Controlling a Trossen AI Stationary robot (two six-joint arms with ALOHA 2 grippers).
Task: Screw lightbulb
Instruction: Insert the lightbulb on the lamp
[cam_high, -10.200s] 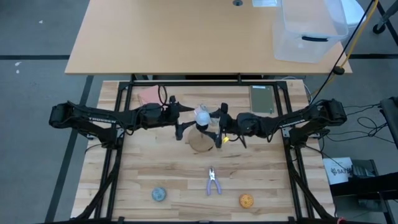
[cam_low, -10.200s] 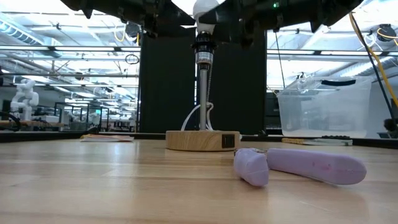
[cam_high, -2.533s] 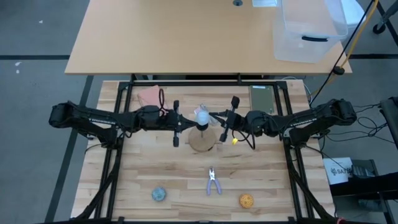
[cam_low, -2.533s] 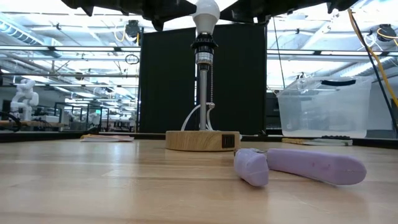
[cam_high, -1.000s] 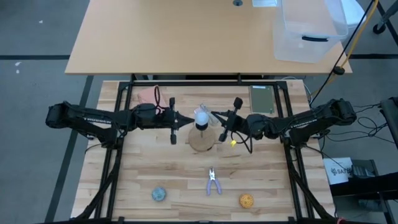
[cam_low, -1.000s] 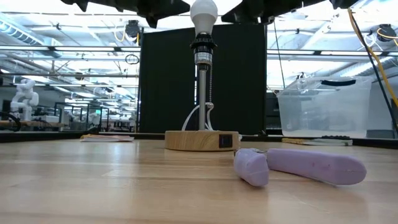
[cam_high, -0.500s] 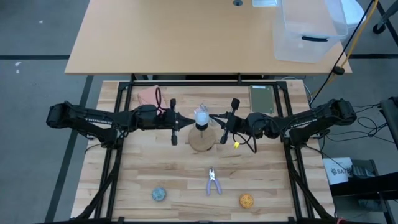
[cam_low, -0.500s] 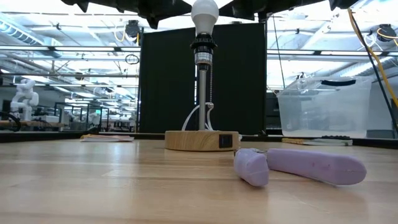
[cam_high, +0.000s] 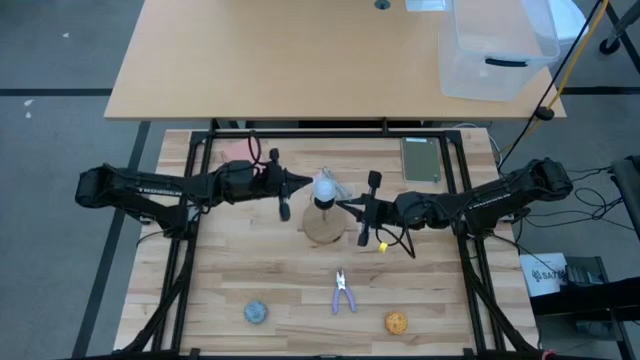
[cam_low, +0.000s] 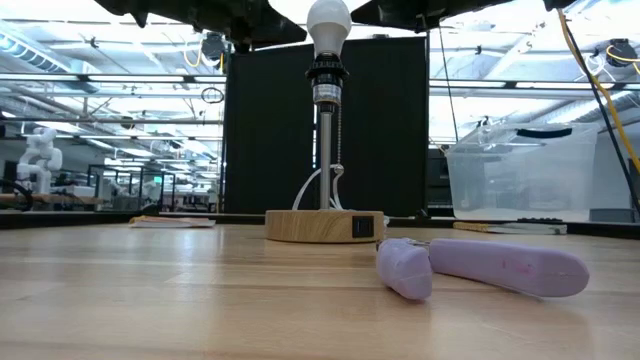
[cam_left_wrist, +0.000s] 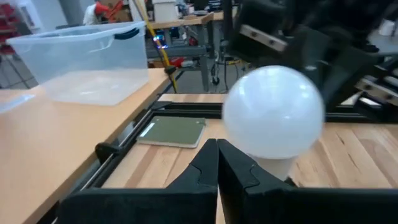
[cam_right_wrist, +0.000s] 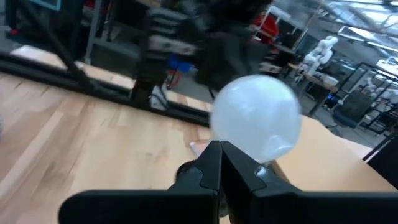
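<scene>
The white lightbulb (cam_low: 328, 20) sits upright in the socket (cam_low: 326, 82) at the top of a post on the round wooden stand (cam_low: 325, 225). In the high view the lightbulb (cam_high: 325, 187) lies between my two grippers. My left gripper (cam_high: 301, 184) is shut and points level at the lightbulb from the table's left. In its wrist view the shut fingertips (cam_left_wrist: 217, 149) stand just short of the lightbulb (cam_left_wrist: 273, 112). My right gripper (cam_high: 346, 206) is shut too and points at the lightbulb (cam_right_wrist: 255, 118) from the right, slightly on the near side. I see no touch.
Purple-handled pliers (cam_high: 343, 290) lie near the table's middle front, with a blue-grey ball (cam_high: 256, 312) and an orange ball (cam_high: 396, 322) on either side of them. A green pad (cam_high: 420, 160) and a pink piece (cam_high: 238, 151) lie at the far edge. A clear bin (cam_high: 495, 50) stands on the desk behind.
My right gripper has swung a little toward the table's near edge and turned, still aimed at the lightbulb. My left gripper has swung slightly toward the far edge. Both have shut, and the lightbulb stays upright in its socket.
</scene>
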